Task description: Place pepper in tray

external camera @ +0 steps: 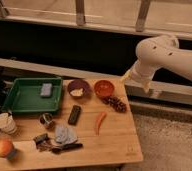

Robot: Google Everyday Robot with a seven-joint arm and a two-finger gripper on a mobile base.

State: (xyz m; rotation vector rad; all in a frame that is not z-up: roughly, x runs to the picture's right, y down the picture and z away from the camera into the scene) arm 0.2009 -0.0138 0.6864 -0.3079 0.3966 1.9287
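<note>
The slim orange-red pepper (100, 121) lies on the wooden table (114, 142), right of centre. The green tray (24, 98) sits at the back left of the table with a small grey block (46, 90) in it. My white arm (161, 55) reaches in from the right. The gripper (125, 76) hangs over the table's back right edge, just right of the orange bowl (104, 88). It is above and behind the pepper, well apart from it, and far right of the tray. It holds nothing that I can see.
A purple bowl (78, 89) stands next to the orange bowl. A dark cluster (117, 103), a black bar (74, 114), a small tin (47, 120), a grey cloth (64, 134), a paper cup (5, 123) and a round orange fruit (4, 148) lie on the table. A ledge and railing run behind.
</note>
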